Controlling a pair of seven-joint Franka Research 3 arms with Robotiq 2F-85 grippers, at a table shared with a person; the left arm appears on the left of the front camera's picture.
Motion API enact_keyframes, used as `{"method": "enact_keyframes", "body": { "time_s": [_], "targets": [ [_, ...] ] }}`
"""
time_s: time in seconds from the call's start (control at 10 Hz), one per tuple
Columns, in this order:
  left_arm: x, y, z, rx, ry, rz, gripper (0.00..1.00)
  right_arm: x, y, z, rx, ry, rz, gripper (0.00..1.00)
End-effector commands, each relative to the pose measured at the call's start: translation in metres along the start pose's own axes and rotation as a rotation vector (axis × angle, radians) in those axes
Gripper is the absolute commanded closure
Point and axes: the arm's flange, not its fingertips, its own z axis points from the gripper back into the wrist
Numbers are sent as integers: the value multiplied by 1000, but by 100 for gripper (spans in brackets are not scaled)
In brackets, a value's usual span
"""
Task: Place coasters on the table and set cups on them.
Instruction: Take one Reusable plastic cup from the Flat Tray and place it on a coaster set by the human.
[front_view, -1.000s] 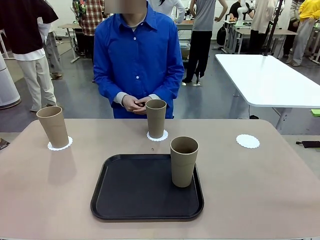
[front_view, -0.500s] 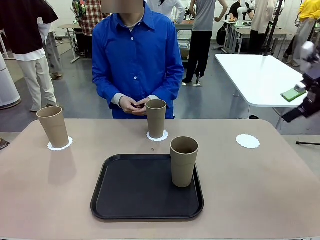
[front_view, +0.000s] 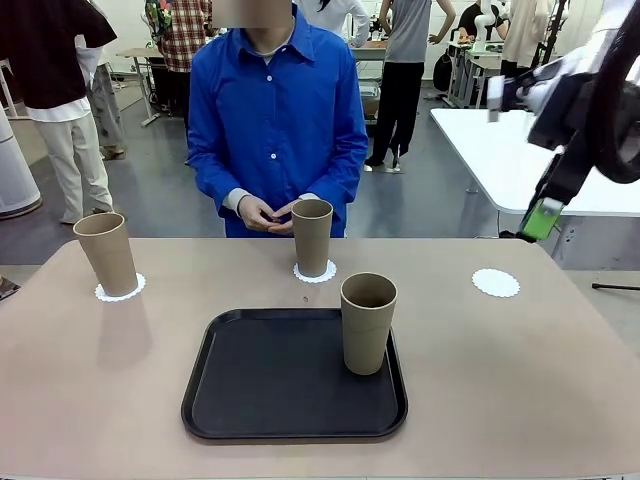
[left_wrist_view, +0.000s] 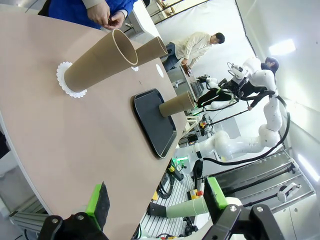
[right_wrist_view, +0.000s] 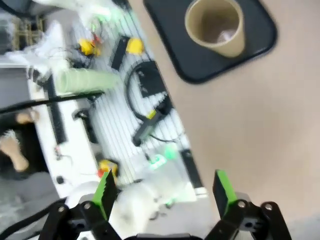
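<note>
Two khaki cups stand on white coasters on the beige table (front_view: 520, 380): one at far left (front_view: 106, 253) on its coaster (front_view: 121, 291), one at far middle (front_view: 312, 236) on its coaster (front_view: 315, 273). A third cup (front_view: 368, 322) stands on the black tray (front_view: 270, 385). A bare coaster (front_view: 496, 283) lies at far right. High above it hangs my right gripper (front_view: 545, 215), open and holding nothing. In the right wrist view the right gripper (right_wrist_view: 164, 192) looks down on the tray cup (right_wrist_view: 216, 25). My left gripper (left_wrist_view: 155, 200) is open off the table's edge, the nearest cup (left_wrist_view: 100, 60) ahead.
A person in a blue shirt stands at the far side, hands (front_view: 265, 210) clasped just behind the middle cup. A white table (front_view: 530, 150) stands behind at the right. Bare tabletop lies around the tray on both sides.
My right arm has come into the front view from the right and risen up and leftward over the table's far right corner. Cups, coasters and the person's hands have stayed put.
</note>
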Motion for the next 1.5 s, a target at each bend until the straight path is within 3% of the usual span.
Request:
{"method": "enact_keyframes", "body": {
  "time_s": [0.0, 0.3, 0.5, 0.6, 1.1, 1.2, 1.4],
  "targets": [
    [-3, -2, 2, -4, 8, -2, 0, 7, -19, -17, -201, -27, 53, 0],
    [-3, -2, 2, -4, 8, -2, 0, 13, -36, -41, -303, -144, 141, 0],
    [-3, -2, 2, -4, 8, -2, 0, 5, -54, -49, -266, -125, 106, 0],
    [-3, -2, 2, -4, 8, -2, 0, 19, -41, -32, -317, -110, 102, 0],
    [-3, -2, 2, -4, 8, -2, 0, 17, -43, -33, -321, -118, 112, 0],
    [-3, -2, 2, -4, 8, -2, 0, -2, -58, -40, -299, -265, 293, 0],
    [-3, -2, 2, -4, 8, -2, 0, -32, -88, -48, -259, -380, 375, 0]
  ]
}}
